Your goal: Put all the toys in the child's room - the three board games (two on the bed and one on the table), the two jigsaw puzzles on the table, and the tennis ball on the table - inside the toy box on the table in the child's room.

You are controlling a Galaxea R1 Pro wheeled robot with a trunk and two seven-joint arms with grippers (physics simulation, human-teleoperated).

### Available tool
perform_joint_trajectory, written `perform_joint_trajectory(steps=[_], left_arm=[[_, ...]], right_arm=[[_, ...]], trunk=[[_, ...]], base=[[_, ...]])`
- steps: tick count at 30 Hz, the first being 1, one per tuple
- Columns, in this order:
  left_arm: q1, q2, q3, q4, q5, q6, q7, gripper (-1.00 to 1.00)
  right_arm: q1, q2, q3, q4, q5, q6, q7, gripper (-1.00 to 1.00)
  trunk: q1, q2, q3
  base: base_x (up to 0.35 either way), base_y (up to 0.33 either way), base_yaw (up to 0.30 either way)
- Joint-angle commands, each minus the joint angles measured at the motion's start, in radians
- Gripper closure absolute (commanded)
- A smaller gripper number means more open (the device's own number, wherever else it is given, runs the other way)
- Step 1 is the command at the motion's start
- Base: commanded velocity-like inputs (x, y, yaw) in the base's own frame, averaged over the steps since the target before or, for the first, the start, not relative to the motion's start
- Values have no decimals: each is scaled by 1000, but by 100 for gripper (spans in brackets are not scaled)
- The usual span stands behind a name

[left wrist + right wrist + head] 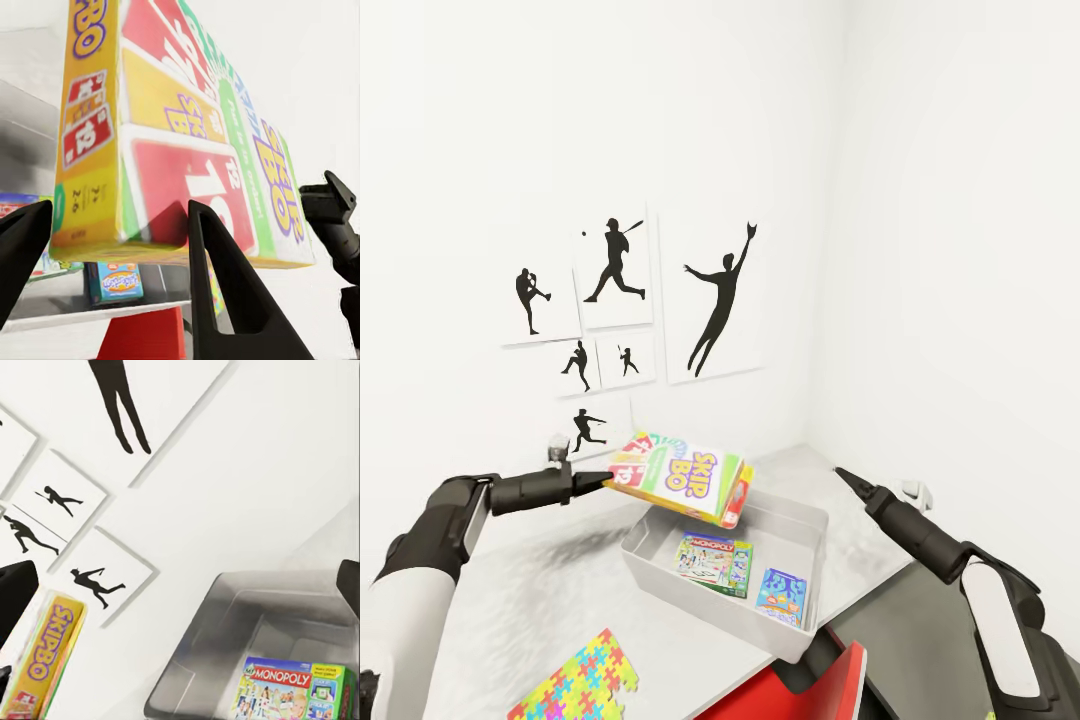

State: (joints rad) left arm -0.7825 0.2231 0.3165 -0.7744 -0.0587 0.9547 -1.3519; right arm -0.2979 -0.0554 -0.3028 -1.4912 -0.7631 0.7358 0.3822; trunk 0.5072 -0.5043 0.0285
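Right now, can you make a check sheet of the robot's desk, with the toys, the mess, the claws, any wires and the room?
Surface: light grey table, with a dark grey wing at the right.
Job's things: Skip-Bo game box held tilted above the toy box; Monopoly game box and blue game box lie inside the bin; one jigsaw puzzle on the table near the front edge.
Clutter: a red object at the bin's near corner, identity unclear.
Grippers: left gripper shut on the Skip-Bo box; right gripper hangs beside the bin, holding nothing.
Cables: nothing seen.
Surroundings: white walls, black sports silhouette pictures.
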Motion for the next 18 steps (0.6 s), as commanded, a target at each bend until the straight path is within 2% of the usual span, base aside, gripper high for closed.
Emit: perform_joint_trajectory(steps=[1,5,9,18], left_arm=[[-1,-14,4,4,0,10,31,100],[-1,-59,5,10,3,5,133,100],[-1,-105,4,13,2,-21,216,100],[-1,-171,1,61,4,-76,319,100]], right_arm=[[1,0,-14,-2,-1,8,3,-100],[15,-1,-44,-7,-3,12,4,-100],[31,-1,-98,-10,-4,27,34,-100],[38,-1,-197,-8,5,70,153,-100]], trunk=[[0,-1,0],[0,-1,0],[0,-1,0],[0,-1,0]], base=[[0,0,0],[0,0,0],[0,0,0],[0,0,0]])
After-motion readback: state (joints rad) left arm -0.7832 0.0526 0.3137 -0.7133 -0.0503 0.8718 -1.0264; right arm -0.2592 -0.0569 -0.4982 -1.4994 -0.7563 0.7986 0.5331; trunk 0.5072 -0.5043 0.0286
